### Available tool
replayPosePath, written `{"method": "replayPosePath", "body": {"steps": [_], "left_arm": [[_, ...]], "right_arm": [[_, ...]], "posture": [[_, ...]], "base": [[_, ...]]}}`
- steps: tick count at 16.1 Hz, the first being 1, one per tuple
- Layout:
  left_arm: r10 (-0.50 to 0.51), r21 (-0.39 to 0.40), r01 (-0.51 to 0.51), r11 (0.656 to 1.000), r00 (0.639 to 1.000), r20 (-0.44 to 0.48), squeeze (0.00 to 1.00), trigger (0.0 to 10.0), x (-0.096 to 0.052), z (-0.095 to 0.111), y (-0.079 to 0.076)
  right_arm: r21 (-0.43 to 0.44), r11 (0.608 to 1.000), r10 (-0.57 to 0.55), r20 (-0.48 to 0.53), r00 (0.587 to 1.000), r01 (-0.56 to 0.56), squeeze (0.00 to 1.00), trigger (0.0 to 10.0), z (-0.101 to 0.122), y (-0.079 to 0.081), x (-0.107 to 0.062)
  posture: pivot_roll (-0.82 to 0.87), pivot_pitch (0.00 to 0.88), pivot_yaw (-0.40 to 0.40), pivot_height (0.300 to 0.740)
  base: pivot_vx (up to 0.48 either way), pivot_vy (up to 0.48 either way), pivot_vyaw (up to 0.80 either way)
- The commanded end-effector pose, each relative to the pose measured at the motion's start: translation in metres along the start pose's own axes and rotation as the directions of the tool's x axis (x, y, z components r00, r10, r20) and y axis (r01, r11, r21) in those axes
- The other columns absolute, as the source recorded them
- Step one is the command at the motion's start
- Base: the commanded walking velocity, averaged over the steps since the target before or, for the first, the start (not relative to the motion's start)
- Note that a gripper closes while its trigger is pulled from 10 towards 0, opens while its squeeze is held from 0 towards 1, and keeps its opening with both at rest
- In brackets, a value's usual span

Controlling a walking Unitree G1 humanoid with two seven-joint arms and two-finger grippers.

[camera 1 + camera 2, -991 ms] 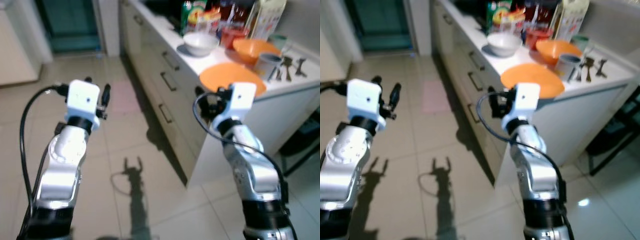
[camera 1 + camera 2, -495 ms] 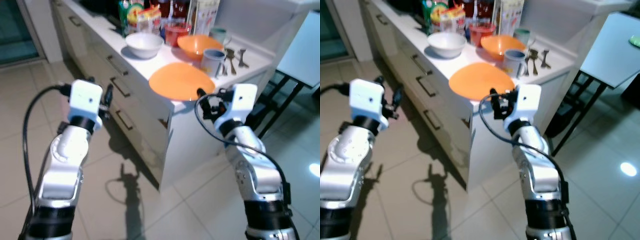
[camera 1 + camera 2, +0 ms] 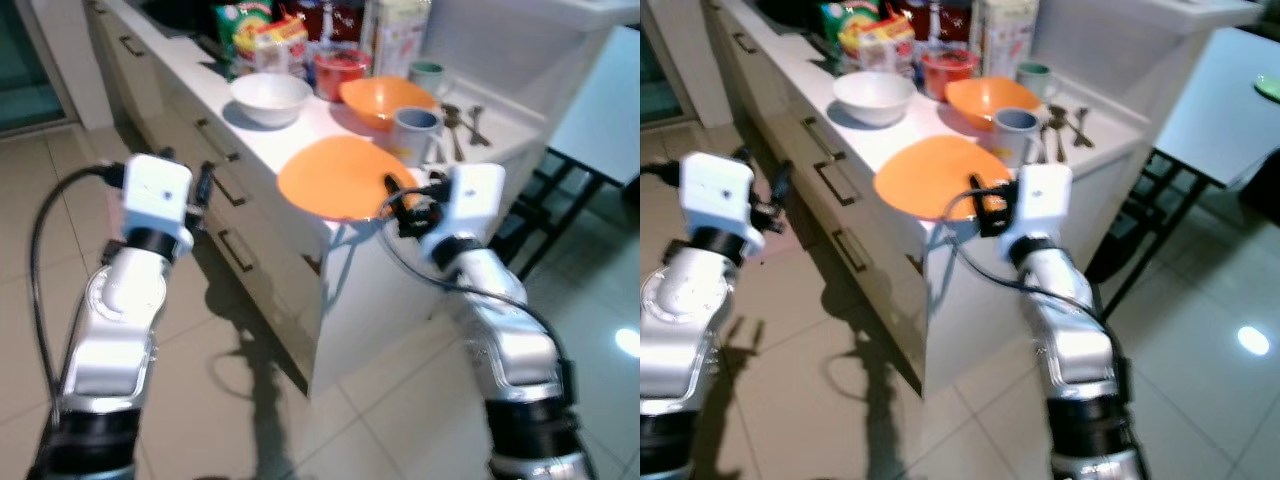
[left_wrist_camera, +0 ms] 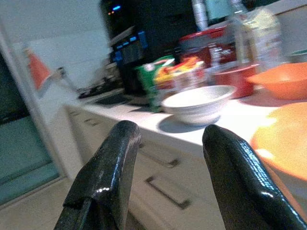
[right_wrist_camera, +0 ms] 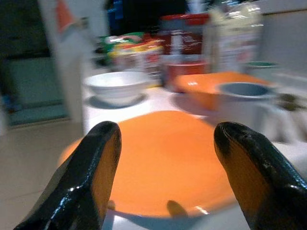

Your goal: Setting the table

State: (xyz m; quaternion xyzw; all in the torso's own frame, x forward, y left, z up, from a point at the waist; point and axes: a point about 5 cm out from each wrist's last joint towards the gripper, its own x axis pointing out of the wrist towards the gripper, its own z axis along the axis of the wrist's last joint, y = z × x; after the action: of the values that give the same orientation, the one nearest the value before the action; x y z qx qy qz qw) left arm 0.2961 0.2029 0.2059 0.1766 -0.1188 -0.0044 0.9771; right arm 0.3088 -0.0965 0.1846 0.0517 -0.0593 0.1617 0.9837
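An orange plate lies at the near corner of the white counter. Behind it stand a white bowl, an orange bowl, a grey cup and some cutlery. My right gripper is open, level with the plate's near rim; in the right wrist view the plate lies just past the gripper. My left gripper is open and empty beside the counter's drawers; its wrist view looks between the fingers at the white bowl.
Food packets, a red container, a carton and a green mug crowd the back of the counter. A light table on black legs stands to the right. Tiled floor lies below.
The view has swung and closed on the counter corner. My right gripper now sits nearer the orange plate's rim. Both grippers stay open and empty.
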Motion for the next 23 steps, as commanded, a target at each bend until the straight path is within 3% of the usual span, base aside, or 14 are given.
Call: {"method": "replayPosePath", "body": {"steps": [1, 4, 23], "left_arm": [[0.0, -0.004, 0.0, 1.0, 1.0, 0.012, 0.0, 10.0, 0.002, 0.0033, -0.001], [0.004, -0.004, -0.004, 1.0, 1.0, 0.013, 0.0, 10.0, 0.0031, 0.0037, -0.0002], [-0.006, -0.002, 0.006, 1.0, 0.999, 0.037, 0.0, 10.0, 0.0096, 0.0105, 0.0018]], "right_arm": [[-0.026, 1.0, 0.002, 0.041, 0.999, -0.001, 0.0, 10.0, 0.0092, -0.0013, -0.0002], [0.048, 0.999, -0.021, 0.056, 0.998, 0.019, 0.0, 10.0, 0.0102, -0.0036, 0.0001], [0.053, 0.998, -0.025, 0.1, 0.995, 0.02, 0.0, 10.0, 0.0191, -0.0055, -0.0007]], "posture": [[0.05, 0.0, -0.047, 0.74], [0.05, 0.0, -0.043, 0.74], [0.05, 0.0, -0.031, 0.74]], "base": [[0.337, 0.0, 0.8], [0.341, 0.0, 0.41], [0.344, 0.0, 0.0]]}}
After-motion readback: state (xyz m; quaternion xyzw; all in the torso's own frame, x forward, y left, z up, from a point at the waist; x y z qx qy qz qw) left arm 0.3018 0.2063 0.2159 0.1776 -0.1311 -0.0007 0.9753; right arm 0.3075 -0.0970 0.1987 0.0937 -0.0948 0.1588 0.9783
